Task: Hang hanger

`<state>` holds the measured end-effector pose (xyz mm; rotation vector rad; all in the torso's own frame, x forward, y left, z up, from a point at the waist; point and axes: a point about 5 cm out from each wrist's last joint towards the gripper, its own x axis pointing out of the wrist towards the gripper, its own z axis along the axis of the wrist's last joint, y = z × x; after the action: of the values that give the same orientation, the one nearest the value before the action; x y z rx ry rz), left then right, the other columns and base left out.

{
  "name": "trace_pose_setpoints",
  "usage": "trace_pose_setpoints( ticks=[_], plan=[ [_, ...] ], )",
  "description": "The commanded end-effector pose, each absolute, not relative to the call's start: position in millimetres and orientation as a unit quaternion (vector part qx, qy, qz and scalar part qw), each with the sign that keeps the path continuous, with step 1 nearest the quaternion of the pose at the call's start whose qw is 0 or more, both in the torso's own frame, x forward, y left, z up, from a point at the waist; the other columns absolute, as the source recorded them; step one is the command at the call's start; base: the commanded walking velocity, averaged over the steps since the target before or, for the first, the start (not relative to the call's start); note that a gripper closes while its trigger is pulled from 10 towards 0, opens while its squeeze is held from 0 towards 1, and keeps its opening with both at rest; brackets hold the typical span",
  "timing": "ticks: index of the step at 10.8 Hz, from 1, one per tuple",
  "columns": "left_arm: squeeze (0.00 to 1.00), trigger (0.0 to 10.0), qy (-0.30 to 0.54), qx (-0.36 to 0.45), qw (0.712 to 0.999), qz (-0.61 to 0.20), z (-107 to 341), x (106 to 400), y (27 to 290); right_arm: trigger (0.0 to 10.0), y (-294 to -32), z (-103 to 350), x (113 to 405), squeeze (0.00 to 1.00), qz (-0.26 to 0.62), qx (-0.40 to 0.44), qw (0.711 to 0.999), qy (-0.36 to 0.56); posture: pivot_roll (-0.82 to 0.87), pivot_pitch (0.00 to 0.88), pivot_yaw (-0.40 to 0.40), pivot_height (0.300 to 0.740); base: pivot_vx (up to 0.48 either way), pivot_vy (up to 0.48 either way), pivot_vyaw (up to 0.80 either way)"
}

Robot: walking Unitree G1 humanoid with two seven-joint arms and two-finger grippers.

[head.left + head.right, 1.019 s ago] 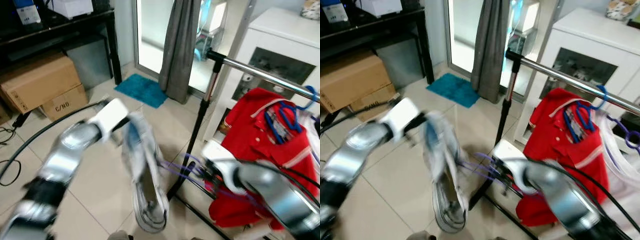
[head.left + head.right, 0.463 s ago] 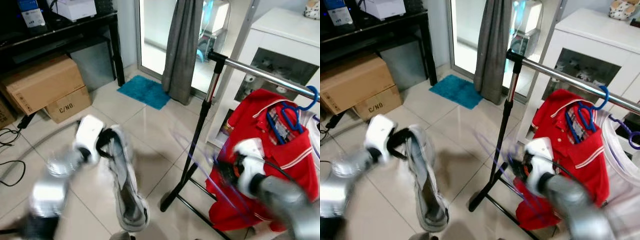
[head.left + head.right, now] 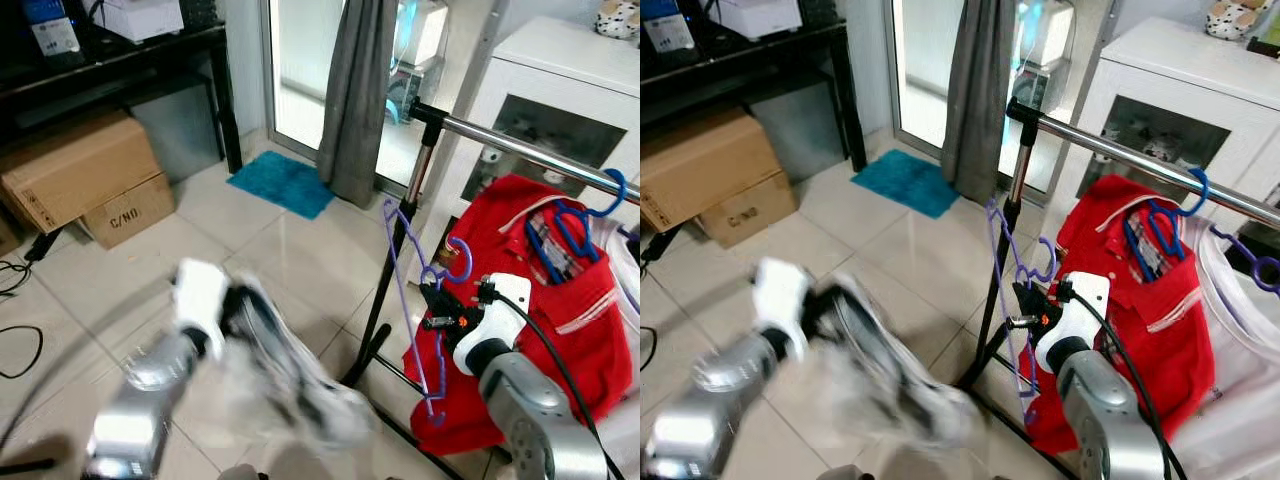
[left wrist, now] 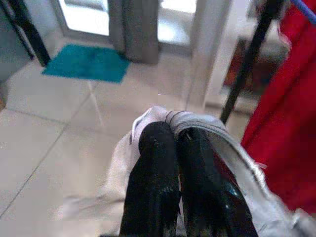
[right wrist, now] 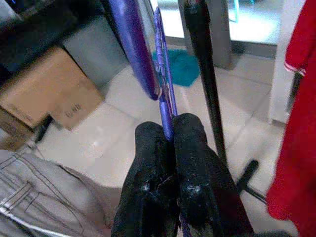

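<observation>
The right gripper [image 3: 437, 306] is clamped shut on a thin purple plastic hanger [image 3: 404, 290], fingers [image 5: 190, 148] pinching its bar. The hanger is turned on its side, hook end [image 3: 458, 262] pointing right, just beside the black upright pole [image 3: 396, 262] of the clothes rack, below the chrome horizontal rail [image 3: 530, 152]; hook not on the rail. The pole runs close behind the hanger in the right wrist view.

The left gripper [image 4: 170, 145] is closed on a crumpled grey-white garment [image 3: 300, 375], fingers [image 4: 153, 163] pressed together with cloth bunched around them. The garment hangs off it over the beige tiled floor [image 3: 130, 270], blurred in the head views, left of the rack's base.

On the rail: a red polo shirt [image 3: 520, 280] on a blue hanger [image 3: 575, 215], right of the right gripper, near it. A white cabinet [image 3: 560, 70] stands behind the rack. A grey curtain [image 3: 355, 90] hangs at the glass door, with a teal mat [image 3: 280, 182] on the floor below. Brown cardboard boxes [image 3: 80, 180] sit under a black shelf [image 3: 110, 65] at the far left.
</observation>
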<state>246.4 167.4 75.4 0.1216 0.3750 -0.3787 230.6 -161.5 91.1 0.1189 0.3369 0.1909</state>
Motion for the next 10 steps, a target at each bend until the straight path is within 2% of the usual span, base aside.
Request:
trace_pose_setpoints(
  ticks=[1,3,5,10],
  plan=[
    [0.0,10.0,0.147,0.08,0.965,-0.2,87.5,251.1,161.5,10.0,-164.6,85.3,228.1,0.0,0.09,0.049,0.977,0.186,0.02,0.0,-0.019,0.74,0.0,0.0,-0.8],
    [0.0,10.0,0.149,0.047,0.968,-0.197,86.3,248.3,154.9,10.0,-166.0,82.1,227.2,0.0,0.109,0.015,0.972,0.208,0.01,0.008,-0.02,0.74,0.0,0.0,-0.8],
    [0.0,10.0,0.137,0.054,0.97,-0.195,89.7,248.8,154.2,10.0,-166.2,81.0,228.5,0.0,0.112,0.002,0.97,0.215,0.01,0.0,-0.031,0.74,0.0,0.0,-0.67],
    [0.0,10.0,0.138,0.07,0.969,-0.191,91.9,249.2,155.4,10.0,-163.7,82.0,235.3,0.0,0.123,-0.017,0.972,0.201,0.02,0.029,-0.035,0.74,0.0,0.0,0.0]
  ],
)
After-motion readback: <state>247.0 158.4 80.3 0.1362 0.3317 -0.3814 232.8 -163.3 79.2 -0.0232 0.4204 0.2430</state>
